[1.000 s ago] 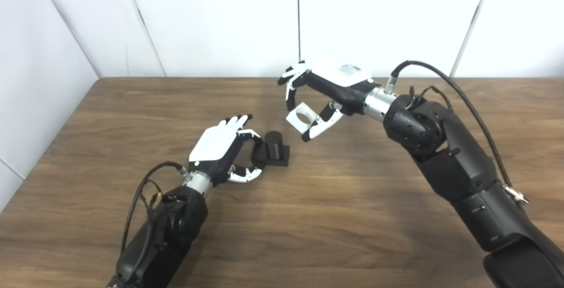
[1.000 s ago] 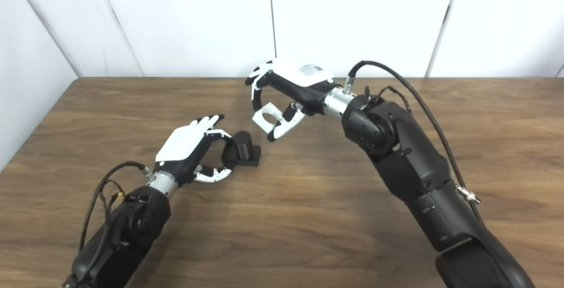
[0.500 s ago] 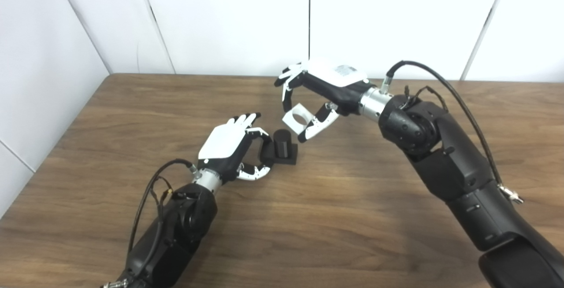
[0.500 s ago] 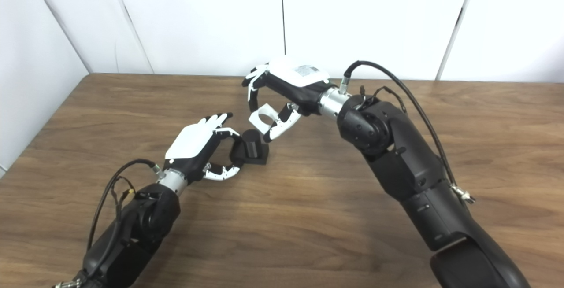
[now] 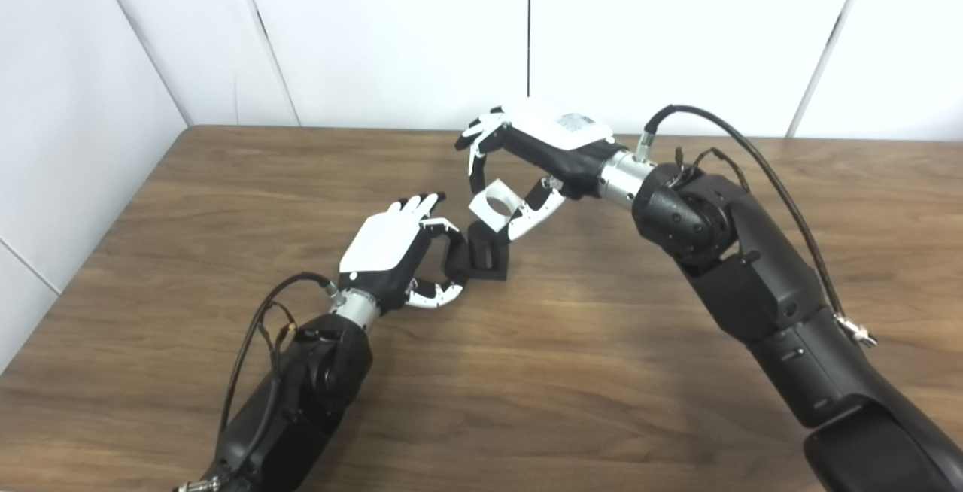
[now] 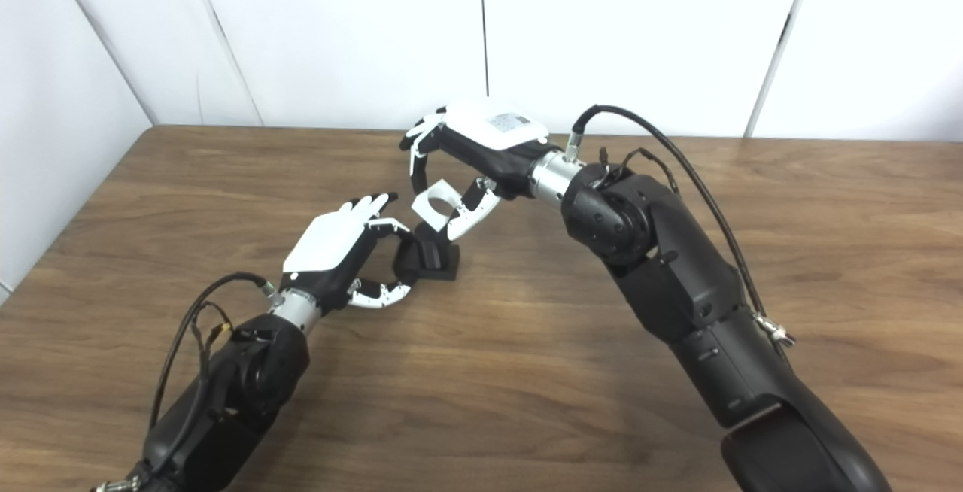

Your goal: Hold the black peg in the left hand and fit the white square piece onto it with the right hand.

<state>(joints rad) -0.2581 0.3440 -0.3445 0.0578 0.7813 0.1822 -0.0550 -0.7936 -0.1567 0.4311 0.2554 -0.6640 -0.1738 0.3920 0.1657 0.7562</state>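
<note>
square piece (image 5: 493, 205) directly above peg (image 5: 487, 257)

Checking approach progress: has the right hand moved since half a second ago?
Yes. The right hand, shut on the white square piece, shifted left, now over the black peg.

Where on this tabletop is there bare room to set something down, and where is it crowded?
Bare wood lies along the table's left side beside the wall, along the near edge between both forearms, and far right. It is crowded mid-table, where the left hand grips the black peg and the right hand holds the white square piece above it.
</note>
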